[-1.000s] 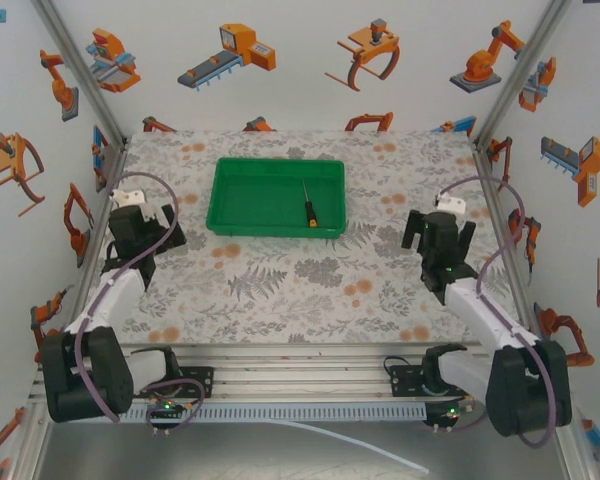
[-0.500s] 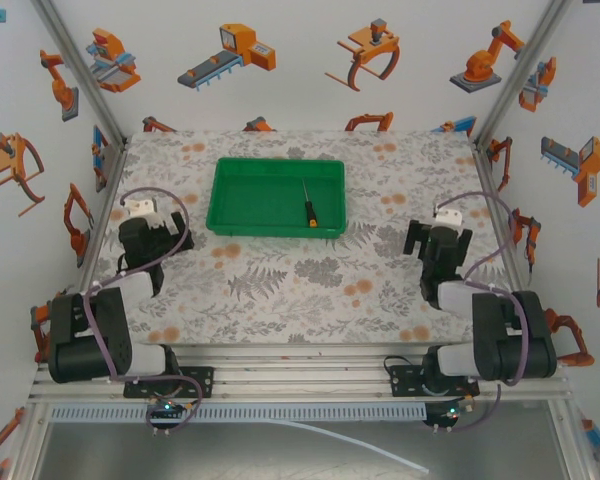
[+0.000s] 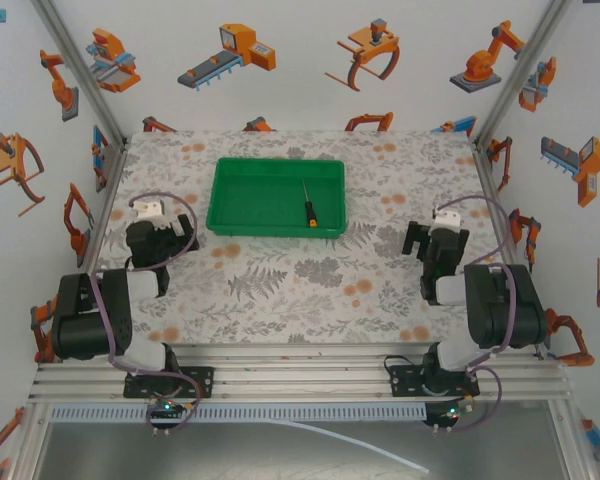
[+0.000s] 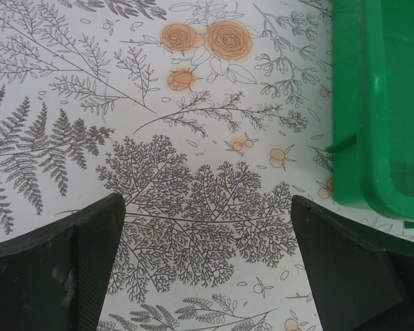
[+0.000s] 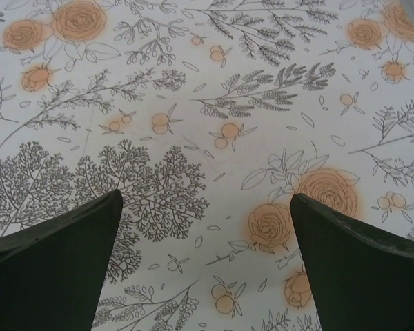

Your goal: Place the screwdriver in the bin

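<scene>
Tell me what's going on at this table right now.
The screwdriver lies inside the green bin, toward its right side, so the job looks done. Neither arm is handling anything. The left gripper hangs open over the flowered table, just beside the bin's corner. The right gripper is also open and empty, over bare table off to the right of the bin.

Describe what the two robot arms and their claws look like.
Both are built alike. The left arm and right arm have bulky black joint housings joined by white links, and a thin purple cable loops along each. The left claw and right claw each have two broad, matte black, wedge-shaped fingers.
</scene>
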Tool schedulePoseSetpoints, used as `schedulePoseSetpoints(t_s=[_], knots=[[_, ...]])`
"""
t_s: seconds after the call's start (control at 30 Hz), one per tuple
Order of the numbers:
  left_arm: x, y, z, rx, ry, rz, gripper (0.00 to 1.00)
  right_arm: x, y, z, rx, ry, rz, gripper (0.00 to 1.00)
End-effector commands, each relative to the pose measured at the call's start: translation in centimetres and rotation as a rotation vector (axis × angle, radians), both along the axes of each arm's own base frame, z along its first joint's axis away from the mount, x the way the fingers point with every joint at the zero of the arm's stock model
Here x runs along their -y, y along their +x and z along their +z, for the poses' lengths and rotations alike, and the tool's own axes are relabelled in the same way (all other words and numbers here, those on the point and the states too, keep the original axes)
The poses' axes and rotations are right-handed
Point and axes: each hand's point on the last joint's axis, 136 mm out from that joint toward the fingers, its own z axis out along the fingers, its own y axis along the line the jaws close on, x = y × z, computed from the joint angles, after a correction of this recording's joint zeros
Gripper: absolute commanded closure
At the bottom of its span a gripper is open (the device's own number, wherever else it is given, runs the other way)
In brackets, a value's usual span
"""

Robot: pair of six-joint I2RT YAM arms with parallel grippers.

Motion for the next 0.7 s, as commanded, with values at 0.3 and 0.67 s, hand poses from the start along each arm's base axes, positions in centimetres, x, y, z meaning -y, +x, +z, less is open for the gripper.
schedulePoseSetpoints(t_s=[0.3, 0.67], knots=[[0.92, 0.47, -0.09, 0.003, 0.070, -0.022, 0.03, 0.28, 0.98, 1.13, 0.028, 0.013, 0.004, 0.01], [0.92, 0.48, -0.12, 0.003, 0.071, -0.022, 0.03, 0.29, 0.98, 1.12, 0.028, 0.013, 0.003, 0.01]])
